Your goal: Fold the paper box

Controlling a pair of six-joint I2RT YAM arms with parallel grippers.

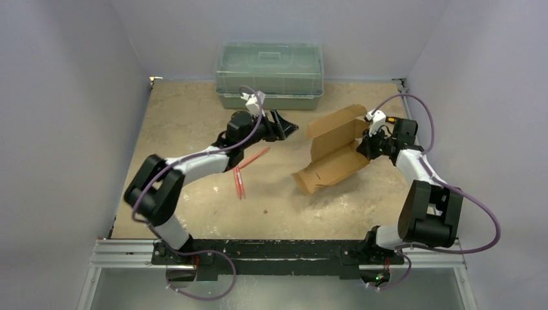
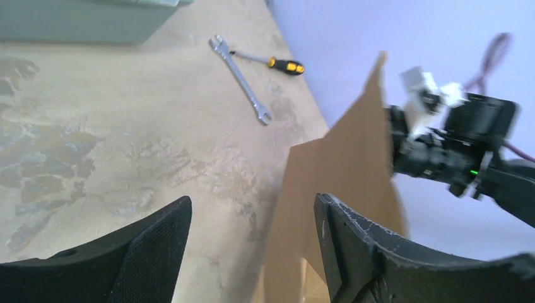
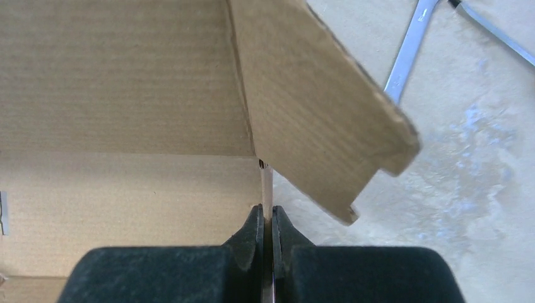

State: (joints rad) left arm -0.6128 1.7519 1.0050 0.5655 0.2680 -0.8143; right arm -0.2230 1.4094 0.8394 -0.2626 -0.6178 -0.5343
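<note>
The paper box [image 1: 333, 152] is a brown cardboard sheet, partly raised, with flaps standing up at the table's right middle. My right gripper [image 1: 365, 147] is at its right side. In the right wrist view this gripper [image 3: 266, 214] is shut on a thin upright edge of the box [image 3: 126, 95], with a notched flap [image 3: 322, 107] leaning over to the right. My left gripper [image 1: 291, 128] hovers just left of the box, open and empty. In the left wrist view its jaws [image 2: 252, 208] stand wide apart, with a cardboard flap [image 2: 340, 170] just beyond them.
A green translucent bin [image 1: 269, 74] stands at the back centre. Thin red items [image 1: 240, 177] lie on the table under my left arm. A wrench [image 2: 243, 79] and a yellow-handled screwdriver [image 2: 277, 63] lie on the table beyond the box. Grey walls enclose the table.
</note>
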